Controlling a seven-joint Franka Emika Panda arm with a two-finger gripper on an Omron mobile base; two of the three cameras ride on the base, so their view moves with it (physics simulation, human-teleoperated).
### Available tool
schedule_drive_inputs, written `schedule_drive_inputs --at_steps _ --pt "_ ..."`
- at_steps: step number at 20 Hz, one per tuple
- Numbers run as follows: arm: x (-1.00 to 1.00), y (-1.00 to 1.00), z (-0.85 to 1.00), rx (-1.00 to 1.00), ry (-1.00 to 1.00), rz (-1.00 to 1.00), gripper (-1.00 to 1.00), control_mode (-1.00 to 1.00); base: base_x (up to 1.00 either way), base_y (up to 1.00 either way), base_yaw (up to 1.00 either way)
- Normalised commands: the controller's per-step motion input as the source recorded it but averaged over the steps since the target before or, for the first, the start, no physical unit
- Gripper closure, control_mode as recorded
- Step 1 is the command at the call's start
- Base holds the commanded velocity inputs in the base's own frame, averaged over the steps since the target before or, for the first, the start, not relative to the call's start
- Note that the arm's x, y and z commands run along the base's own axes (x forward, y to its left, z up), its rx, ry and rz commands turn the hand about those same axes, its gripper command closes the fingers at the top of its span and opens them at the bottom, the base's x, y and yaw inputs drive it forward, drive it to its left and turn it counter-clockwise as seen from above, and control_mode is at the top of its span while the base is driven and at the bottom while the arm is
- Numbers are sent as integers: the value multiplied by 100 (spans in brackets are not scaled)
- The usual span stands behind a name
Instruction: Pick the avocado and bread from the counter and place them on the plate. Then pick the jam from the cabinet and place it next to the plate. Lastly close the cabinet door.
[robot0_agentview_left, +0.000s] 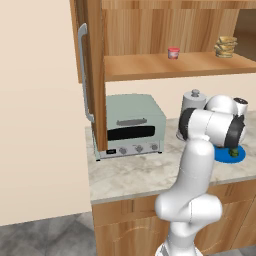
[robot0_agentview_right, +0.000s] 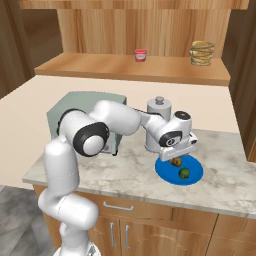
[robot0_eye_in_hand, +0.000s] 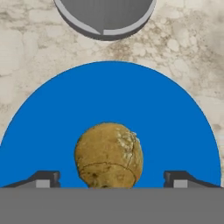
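Directly below our gripper (robot0_eye_in_hand: 111, 179) sits the bread (robot0_eye_in_hand: 109, 155) on the plate (robot0_eye_in_hand: 52, 131), fingers spread wide to either side, touching nothing. We judge it released there, beside the avocado (robot0_agentview_right: 184, 173). Beyond stands a steel canister (robot0_eye_in_hand: 105, 17).

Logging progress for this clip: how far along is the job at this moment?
Done: the avocado lies on the plate. In hand: the bread sits on the plate between the open gripper fingertips, apparently just released. Left: the jam stands on the cabinet shelf and must go next to the plate; the cabinet door is open and needs closing.
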Motion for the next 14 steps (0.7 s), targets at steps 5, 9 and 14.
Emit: schedule_drive_inputs --at_steps 5,9,14 --pt "-10 10 26 0 -5 1 -100 -100 0 0 0" --pt "-15 12 38 -1 -1 0 -100 -100 0 0 0" --pt "-23 8 40 -4 -1 -1 -100 -100 0 0 0"
